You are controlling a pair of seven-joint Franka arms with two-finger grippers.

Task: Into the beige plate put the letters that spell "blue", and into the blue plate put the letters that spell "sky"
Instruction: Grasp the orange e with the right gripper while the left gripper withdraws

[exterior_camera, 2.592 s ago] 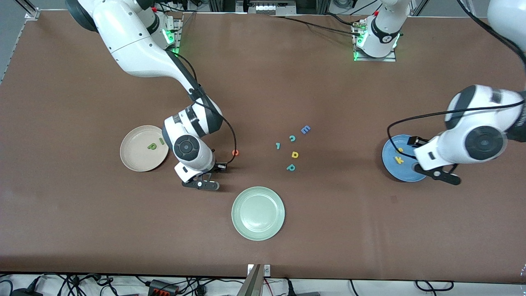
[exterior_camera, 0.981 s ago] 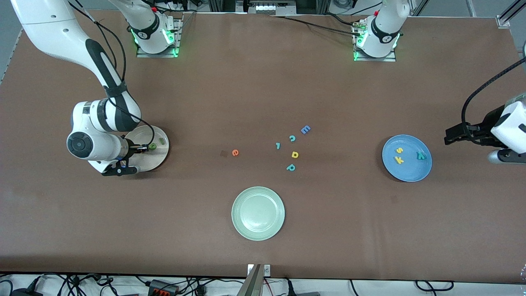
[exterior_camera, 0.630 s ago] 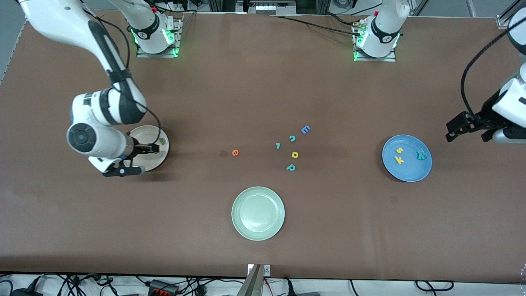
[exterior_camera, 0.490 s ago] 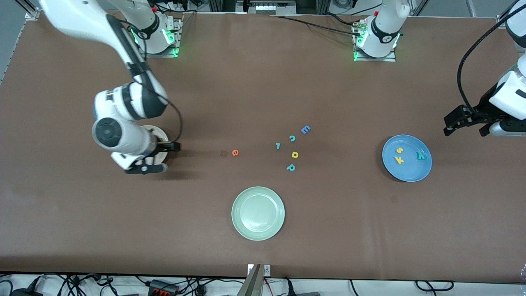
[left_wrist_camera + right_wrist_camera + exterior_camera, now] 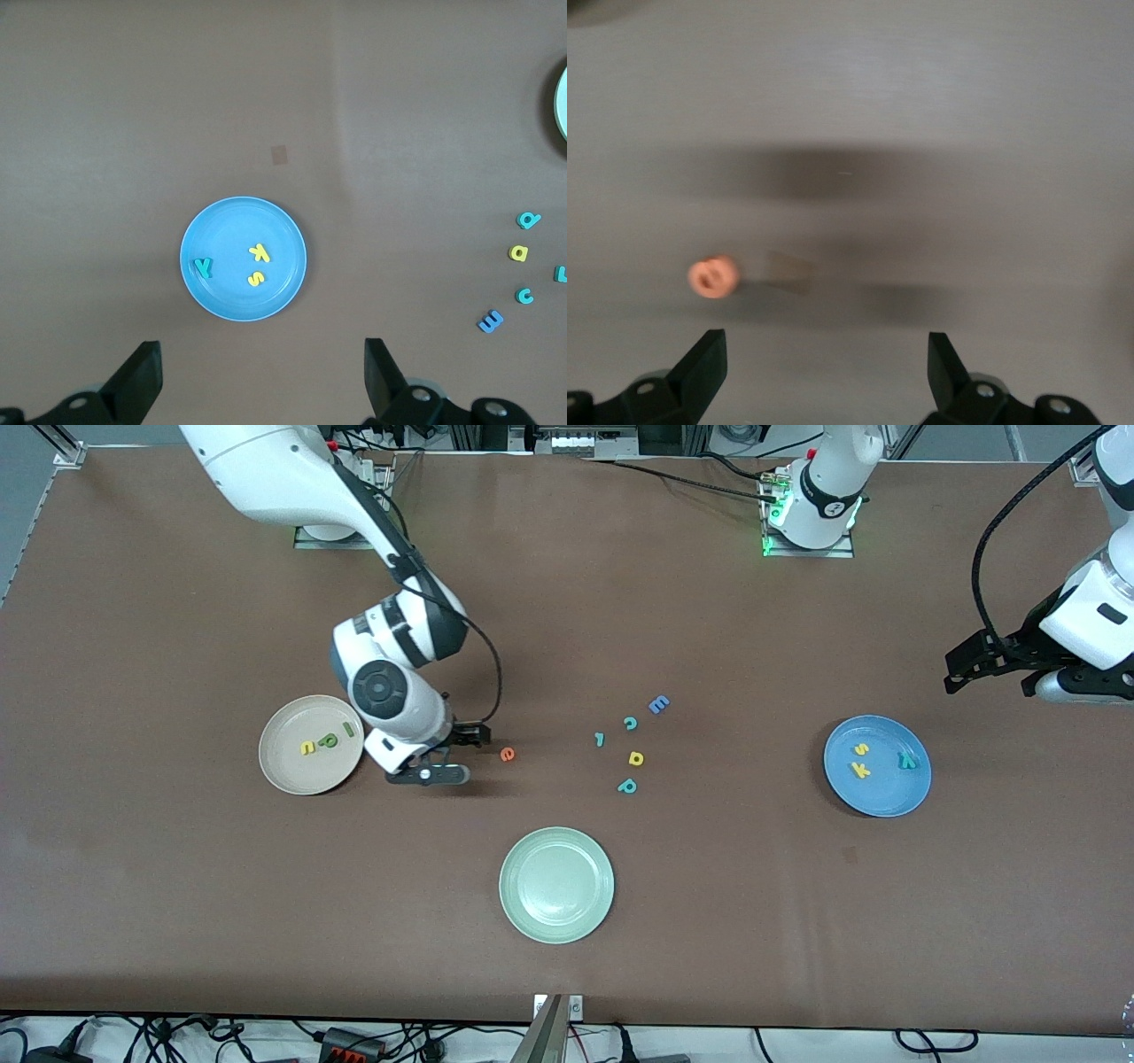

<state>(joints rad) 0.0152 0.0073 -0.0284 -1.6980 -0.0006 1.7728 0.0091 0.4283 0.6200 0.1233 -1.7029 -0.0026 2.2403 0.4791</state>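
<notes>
I held the right hand (image 5: 461,755) low over the counter (image 5: 709,921), fingers spread and empty, just beside the orange "e" (image 5: 507,755). That letter lay on the bare counter between the beige plate (image 5: 282,772) and the loose letter cluster. The beige plate held the yellow "u" (image 5: 307,747), the green "b" (image 5: 329,740) and the olive "l" (image 5: 348,730). The blue plate (image 5: 886,802) held the yellow "s" (image 5: 859,749), the yellow "k" (image 5: 858,770) and the teal "y" (image 5: 906,760). The left hand (image 5: 985,669) waited, released and empty, above the left arm's end of the counter.

I judged the "e" to be the next pick. In the right wrist view the letter (image 5: 712,276) sat off-centre, close to one finger (image 5: 700,367). Risk: descending from this alignment could land a fingertip on the foam. The letter is small and light, so closing off-centre could flick it away rather than clamp it. A weak pinch could drop it short of the beige plate.
</notes>
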